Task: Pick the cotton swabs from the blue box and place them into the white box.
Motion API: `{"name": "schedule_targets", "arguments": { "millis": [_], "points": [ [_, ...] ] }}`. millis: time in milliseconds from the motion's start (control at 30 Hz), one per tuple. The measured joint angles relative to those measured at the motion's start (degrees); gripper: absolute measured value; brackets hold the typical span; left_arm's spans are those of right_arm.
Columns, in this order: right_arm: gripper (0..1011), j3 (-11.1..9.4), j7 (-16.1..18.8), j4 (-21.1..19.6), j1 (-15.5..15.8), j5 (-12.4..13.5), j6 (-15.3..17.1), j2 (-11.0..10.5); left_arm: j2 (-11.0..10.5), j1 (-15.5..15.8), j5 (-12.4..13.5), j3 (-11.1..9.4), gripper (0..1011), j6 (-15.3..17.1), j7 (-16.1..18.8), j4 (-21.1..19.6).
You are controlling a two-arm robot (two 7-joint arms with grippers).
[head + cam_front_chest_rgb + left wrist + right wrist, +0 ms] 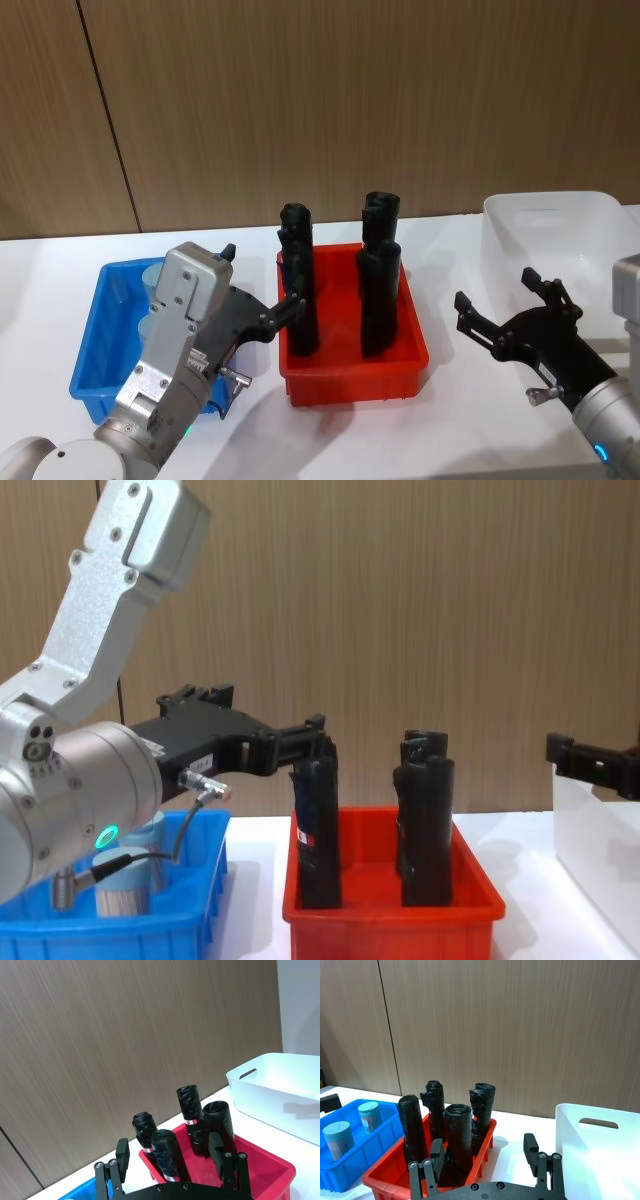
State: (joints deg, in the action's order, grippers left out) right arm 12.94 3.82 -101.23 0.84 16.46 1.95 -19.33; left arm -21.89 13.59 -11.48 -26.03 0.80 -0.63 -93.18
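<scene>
Red bin (350,385) of black rolls (378,300), red-white labels unreadable, between blue box (95,375) and white box (560,215); left gripper (260,278), right gripper (495,290) spread apart.

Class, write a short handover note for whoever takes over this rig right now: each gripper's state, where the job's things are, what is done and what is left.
Left gripper: open, empty, raised by the blue box's right side, close to the black rolls.
Right gripper: open, empty, between the red bin and the white box.
Things: two tubs of cotton swabs stand in the blue box. The red bin sits between the two boxes.
Done: nothing moved; no swabs seen in the white box.
Left: pick each tub and place it in the white box.
</scene>
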Motion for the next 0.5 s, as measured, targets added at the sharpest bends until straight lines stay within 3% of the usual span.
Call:
{"name": "schedule_targets", "arguments": {
  "millis": [500],
  "points": [
    [1002, 0.0, 0.0, 0.0, 0.0, 0.0, 0.0, 0.0, 0.0, 0.0, 0.0, 0.0, 1003, 0.0, 0.0, 0.0]
  ]
}}
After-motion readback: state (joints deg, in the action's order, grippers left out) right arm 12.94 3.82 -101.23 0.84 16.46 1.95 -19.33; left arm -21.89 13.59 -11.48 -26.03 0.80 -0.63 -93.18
